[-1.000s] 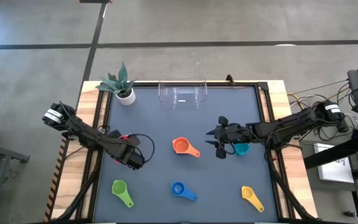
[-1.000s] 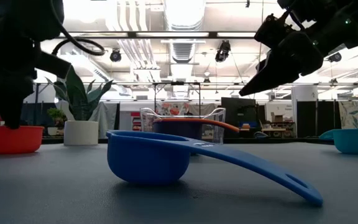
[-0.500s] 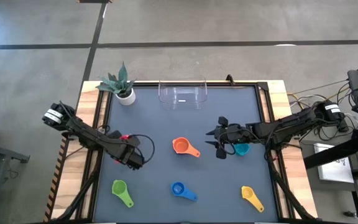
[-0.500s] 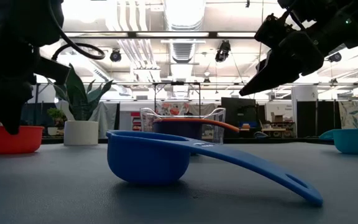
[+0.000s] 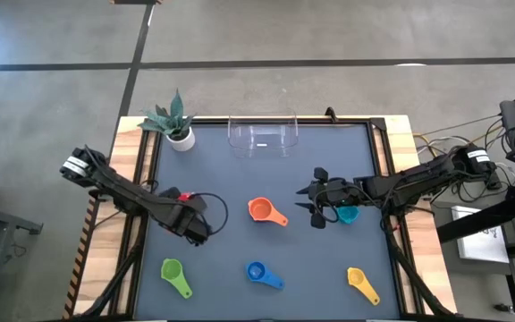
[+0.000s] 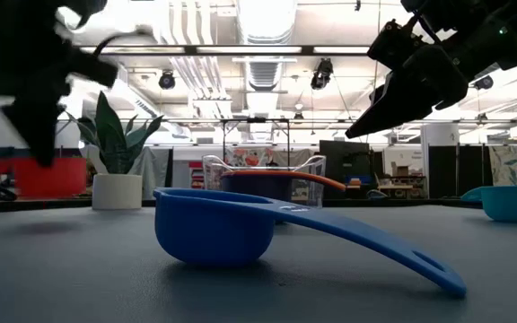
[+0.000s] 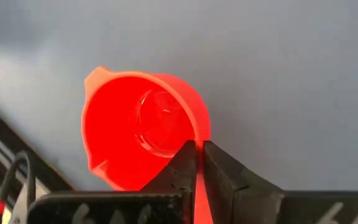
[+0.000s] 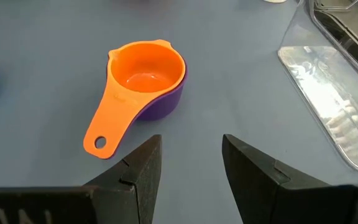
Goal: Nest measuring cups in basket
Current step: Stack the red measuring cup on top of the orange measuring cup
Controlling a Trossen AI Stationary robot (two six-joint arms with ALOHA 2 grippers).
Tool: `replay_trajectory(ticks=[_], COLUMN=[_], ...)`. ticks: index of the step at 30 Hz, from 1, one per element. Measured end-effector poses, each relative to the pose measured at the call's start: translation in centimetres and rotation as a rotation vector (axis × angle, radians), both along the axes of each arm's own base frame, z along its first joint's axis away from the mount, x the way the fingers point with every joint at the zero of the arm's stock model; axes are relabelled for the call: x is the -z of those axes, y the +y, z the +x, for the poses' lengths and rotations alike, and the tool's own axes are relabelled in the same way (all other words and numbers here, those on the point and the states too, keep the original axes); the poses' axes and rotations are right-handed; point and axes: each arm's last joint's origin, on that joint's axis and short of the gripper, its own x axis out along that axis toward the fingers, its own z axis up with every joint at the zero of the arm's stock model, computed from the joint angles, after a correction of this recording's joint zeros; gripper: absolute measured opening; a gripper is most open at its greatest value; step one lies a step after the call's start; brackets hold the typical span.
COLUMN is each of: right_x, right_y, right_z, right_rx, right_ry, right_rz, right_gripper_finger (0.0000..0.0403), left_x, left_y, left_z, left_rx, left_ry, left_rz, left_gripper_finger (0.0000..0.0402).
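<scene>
Your left pincer [image 7: 196, 163] is clamped on the thin flat handle of the red cup [image 7: 143, 135], and in the low view that cup [image 6: 50, 177] hangs clear of the worktop [image 5: 240, 179], over its left side. Your right pincer [image 8: 191, 163] hovers with its fingers spread, gripping nothing, near the middle of the worktop just beside the teal cup [image 5: 347, 215].

Judging by how things lie, you are early in the job. The basket [image 5: 263, 134] at the far edge holds no cup that you can make out. Only one nesting is done: the orange cup [image 8: 143, 73] sits inside the purple cup [image 8: 166, 99], out on the open worktop. The green cup [image 5: 173, 274], blue cup [image 5: 259, 273] and yellow cup [image 5: 359, 281] lie singly along the near edge, well apart.

The cups are smooth, glossy plastic, round bowls with small pour lips and flat handles, the orange one pierced by a hang hole. The basket is clear, hard-walled and round-cornered. The worktop is matte dark grey. A small potted plant [image 5: 175, 125] stands near the basket.
</scene>
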Motion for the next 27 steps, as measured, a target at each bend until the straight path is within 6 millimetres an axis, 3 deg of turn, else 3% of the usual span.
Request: replay_trajectory(ticks=[9, 12, 19, 27], right_x=[0.0, 0.0, 0.0, 0.3], right_y=[0.0, -0.1, -0.1, -0.3], right_z=[0.0, 0.0, -0.1, -0.6], right_rx=[0.016, 0.044, 0.059, 0.123], right_ry=[-0.002, -0.006, -0.003, 0.049], right_rz=[0.001, 0.006, 0.021, 0.02], right_gripper_finger=[0.016, 0.016, 0.016, 0.016], left_x=[-8.4, -10.1, -9.5, -8.1], left_y=[-2.0, -2.8, -3.2, -2.0], left_z=[5.8, 8.6, 15.7, 20.3], left_rx=[0.167, 0.242, 0.376, 0.424], left_ry=[-0.298, -0.332, -0.206, -0.125], left_rz=[0.05, 0.075, 0.134, 0.113], left_gripper_finger=[0.0001, 0.0001, 0.0, 0.0])
